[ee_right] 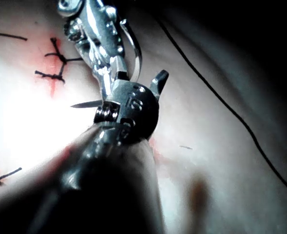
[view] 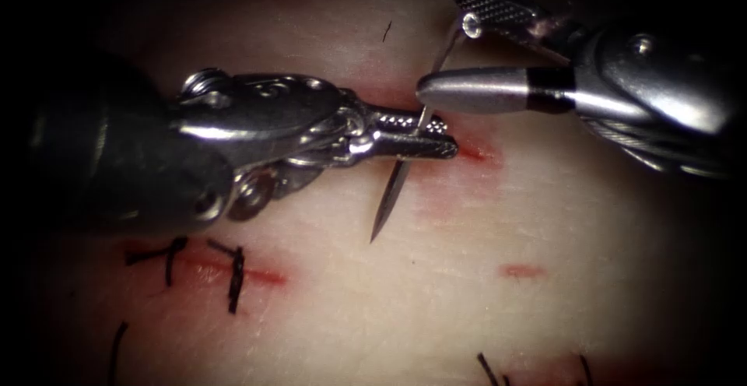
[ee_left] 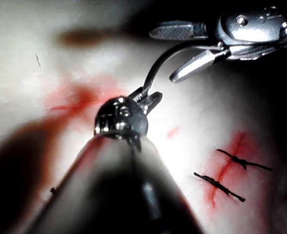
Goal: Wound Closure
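Observation:
My left tool [view: 436, 137] comes in from the left, jaws shut on the curved needle [view: 393, 191] around its middle, nearer the point. The needle is out of the tissue [view: 482, 308]; its point hangs free above the pale surface, left of a short red cut [view: 476, 152]. My right tool [view: 443, 43] enters from the upper right, jaws open on either side of the needle's rear part. The left wrist view shows the needle [ee_left: 155, 70] arching from my left tool [ee_left: 147, 96] up between the right tool's [ee_left: 165, 54] spread jaws. Black thread [ee_right: 221, 102] trails across the tissue.
A stitched cut with dark sutures [view: 233, 273] and red fluid lies at the lower left. A small red mark [view: 521, 271] sits at the lower right, with cut thread ends [view: 489, 370] at the bottom edge.

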`<state>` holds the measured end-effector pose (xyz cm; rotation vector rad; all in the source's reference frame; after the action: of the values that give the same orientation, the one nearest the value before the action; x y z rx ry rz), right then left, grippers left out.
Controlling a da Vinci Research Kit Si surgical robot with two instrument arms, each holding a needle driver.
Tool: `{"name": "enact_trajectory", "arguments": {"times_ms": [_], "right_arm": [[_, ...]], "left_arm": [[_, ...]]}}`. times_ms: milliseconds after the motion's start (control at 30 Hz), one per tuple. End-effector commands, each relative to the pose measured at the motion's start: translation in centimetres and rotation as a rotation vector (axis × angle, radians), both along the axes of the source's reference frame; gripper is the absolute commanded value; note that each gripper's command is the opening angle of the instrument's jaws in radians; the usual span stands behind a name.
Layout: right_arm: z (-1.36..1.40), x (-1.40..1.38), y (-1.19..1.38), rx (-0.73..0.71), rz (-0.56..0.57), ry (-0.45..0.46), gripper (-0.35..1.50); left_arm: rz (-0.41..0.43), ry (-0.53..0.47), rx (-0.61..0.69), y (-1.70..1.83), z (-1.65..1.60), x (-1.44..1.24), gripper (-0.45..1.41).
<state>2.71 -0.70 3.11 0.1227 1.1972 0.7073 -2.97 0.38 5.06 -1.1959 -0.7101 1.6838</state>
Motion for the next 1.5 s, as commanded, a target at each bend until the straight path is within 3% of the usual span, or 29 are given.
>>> {"name": "enact_trajectory", "arguments": {"times_ms": [33,133,300,367,633,767,800,900,1200,1367,1500], "right_arm": [[0.03,0.12,0.01,0.004,0.013,-0.007,0.58],[0.05,0.18,-0.02,0.000,0.016,-0.008,0.26],[0.08,0.24,-0.04,-0.005,0.023,-0.009,0.09],[0.09,0.23,-0.04,-0.008,0.027,-0.006,-0.35],[0.10,0.18,-0.08,-0.012,0.043,-0.020,-0.35],[0.17,0.13,-0.07,-0.016,0.029,-0.006,-0.35],[0.19,0.11,-0.06,-0.017,0.026,-0.004,-0.35],[0.30,0.06,-0.03,-0.029,0.021,-0.006,-0.35],[0.63,-0.11,0.19,-0.051,-0.019,0.073,-0.35],[0.88,-0.16,0.38,-0.066,-0.021,0.085,-0.35],[1.02,-0.18,0.50,-0.085,-0.020,0.082,-0.35]], "left_arm": [[-0.002,-0.002,0.000,0.00,0.05,-0.05,-0.45],[-0.004,-0.004,0.000,-0.01,0.05,-0.04,-0.45],[0.001,-0.009,0.003,-0.01,0.04,-0.04,-0.45],[0.005,-0.014,0.004,-0.01,0.04,-0.04,-0.45],[0.009,-0.019,0.007,-0.03,0.01,-0.05,-0.45],[0.037,-0.023,-0.053,-0.02,-0.02,-0.07,0.46],[0.050,-0.021,-0.085,-0.01,-0.03,-0.07,0.79],[0.058,0.023,-0.181,0.00,-0.02,-0.09,1.16],[0.083,0.054,-0.261,0.01,0.09,0.04,1.36],[0.158,0.112,-0.304,-0.06,0.29,0.15,1.36],[0.231,0.155,-0.344,-0.15,0.52,0.18,1.25]]}}
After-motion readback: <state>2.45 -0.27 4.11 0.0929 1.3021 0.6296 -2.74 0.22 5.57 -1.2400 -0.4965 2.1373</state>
